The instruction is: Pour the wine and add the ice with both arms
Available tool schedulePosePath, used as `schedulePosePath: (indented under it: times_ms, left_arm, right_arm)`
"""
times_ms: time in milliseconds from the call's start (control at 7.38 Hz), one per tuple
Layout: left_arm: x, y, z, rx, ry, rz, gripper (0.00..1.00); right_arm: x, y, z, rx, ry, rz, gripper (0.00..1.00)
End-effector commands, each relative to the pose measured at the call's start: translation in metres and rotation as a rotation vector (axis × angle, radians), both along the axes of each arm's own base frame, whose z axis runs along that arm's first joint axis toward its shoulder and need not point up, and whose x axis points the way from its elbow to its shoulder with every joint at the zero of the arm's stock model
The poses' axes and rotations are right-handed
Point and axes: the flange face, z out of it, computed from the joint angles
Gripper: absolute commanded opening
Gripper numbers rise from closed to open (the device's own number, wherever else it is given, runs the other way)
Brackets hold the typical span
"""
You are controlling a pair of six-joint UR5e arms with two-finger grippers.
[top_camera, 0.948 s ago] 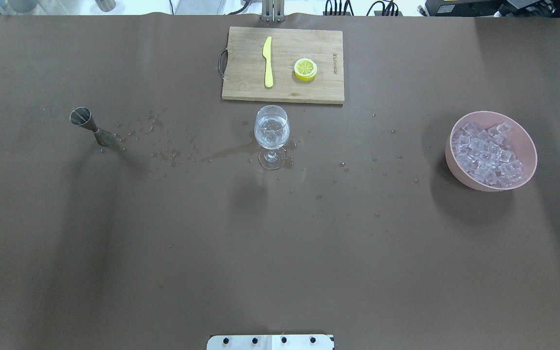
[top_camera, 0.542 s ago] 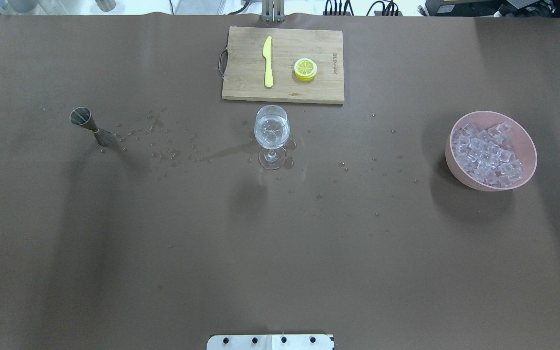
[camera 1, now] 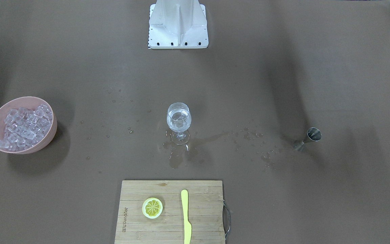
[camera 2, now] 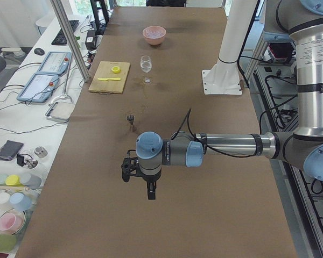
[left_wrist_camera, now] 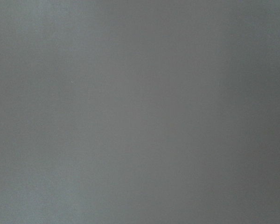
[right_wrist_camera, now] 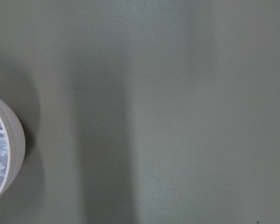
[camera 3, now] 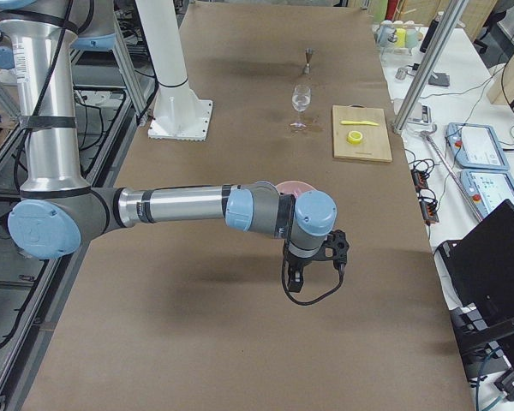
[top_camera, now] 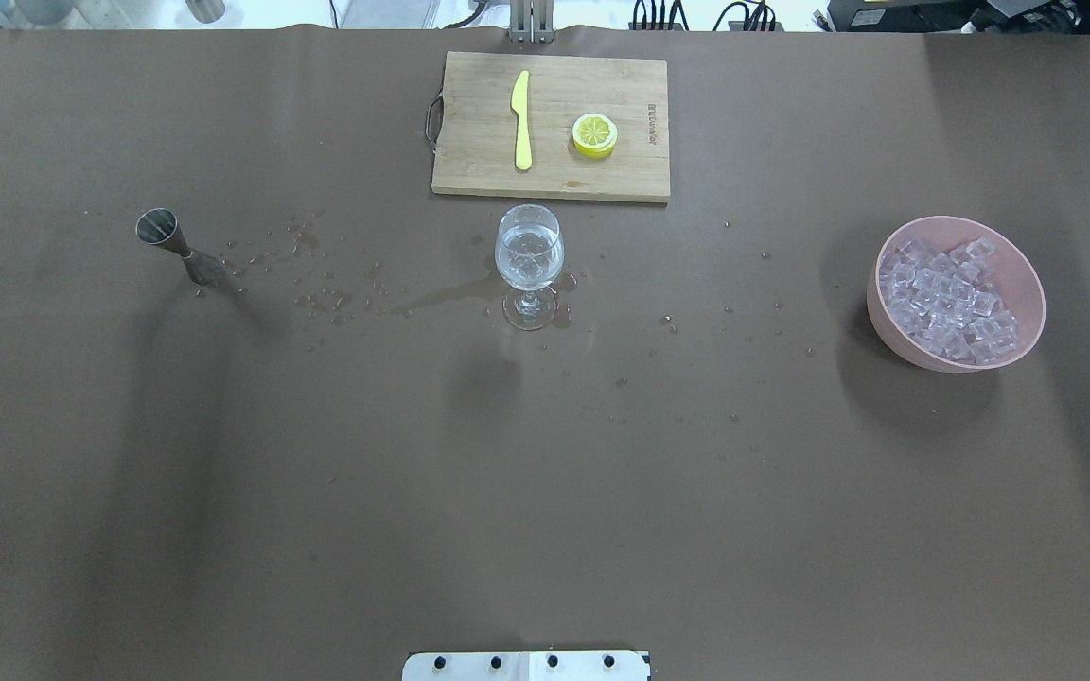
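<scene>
A robotics lab. The left end effector (camera 2: 151, 192) ends a grey jointed robot arm (camera 2: 231, 145) over a long brown-covered desk (camera 2: 204, 215), with a white bolted pedestal (camera 2: 226, 54) behind it. Beyond the end effector, a white bench (camera 2: 13, 124) holds 2 screened pendants (camera 2: 39, 86), a keyboard (camera 2: 62, 33) and cables, beside aluminium frame posts (camera 2: 70, 40).

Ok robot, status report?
Left gripper, right gripper: hanging clear, state unreadable. Clear liquid in stemmed glass; ice cubes in pink bowl. Puddle around glass foot.
</scene>
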Motion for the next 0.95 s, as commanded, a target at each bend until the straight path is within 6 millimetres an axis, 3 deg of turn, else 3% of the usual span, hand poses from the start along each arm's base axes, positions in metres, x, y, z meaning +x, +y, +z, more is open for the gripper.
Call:
schedulePosePath:
  times_ms: [0,812]
  left_arm:
    - [0.0013,-0.0007,-0.0029,0.004,0.018,0.000,0.98]
    - [0.0001,-0.0073,-0.0112,0.020,0.021,-0.003,0.98]
  right_arm:
    - [0.0000,-0.0002,-0.0008,0.001,0.000,0.000,1.00]
    - [-0.0002,0.0011,0.0005,-0.002,-0.003,0.001,1.00]
